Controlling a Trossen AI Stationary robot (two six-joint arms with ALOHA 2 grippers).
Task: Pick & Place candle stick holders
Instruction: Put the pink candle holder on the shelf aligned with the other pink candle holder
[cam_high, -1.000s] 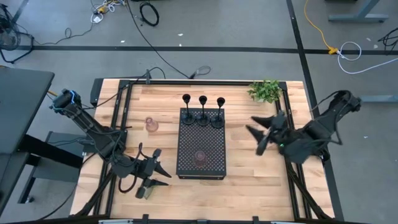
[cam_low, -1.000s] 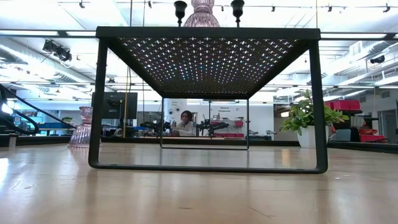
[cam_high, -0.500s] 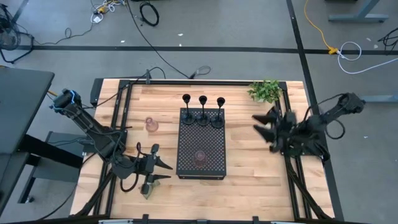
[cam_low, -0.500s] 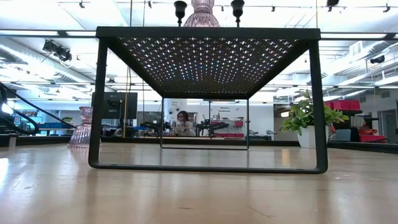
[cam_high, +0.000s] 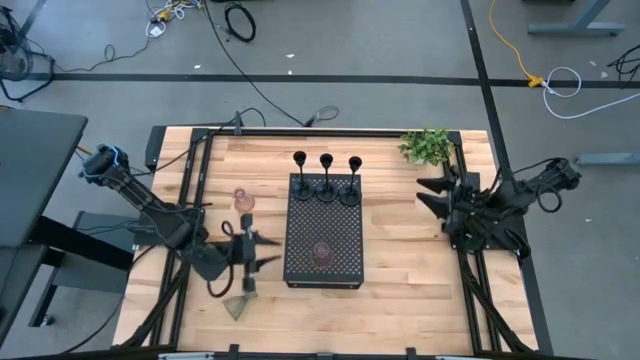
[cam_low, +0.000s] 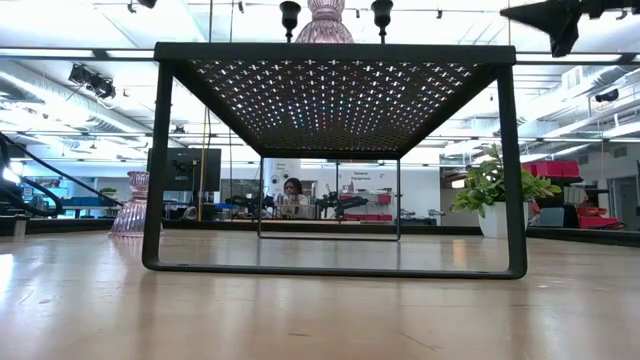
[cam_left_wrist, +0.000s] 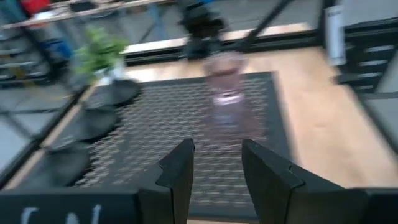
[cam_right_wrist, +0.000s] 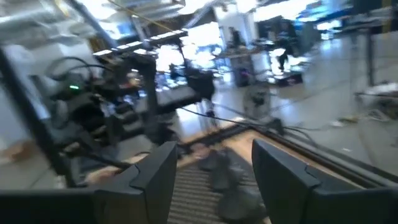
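Three slim black holders (cam_high: 326, 163) stand along the far edge of the black perforated tray (cam_high: 340, 270). One pinkish glass holder (cam_high: 321, 253) stands on the tray's near half and shows in the left wrist view (cam_left_wrist: 225, 81). The other pinkish holder (cam_high: 242, 200) stands on the table to the tray's left. The olive-green holder (cam_high: 238, 306) is on the table near the front edge. My left gripper (cam_high: 262, 250) is open and empty just left of the tray, with the olive holder on its near side. My right gripper (cam_high: 428, 195) is open and empty right of the tray, near the plant.
A small leafy plant (cam_high: 427, 146) stands at the far right corner, close to my right gripper. The tray stands on legs above the table (cam_low: 330, 268). Bare wood lies in front of the tray and to its right. A person sits in the room beyond (cam_low: 292, 190).
My left gripper has moved from beside the olive holder toward the far edge and turned toward the tray; the olive holder has stayed on the table. My right gripper has drawn back toward the right and far edges, nearer the plant, staying open.
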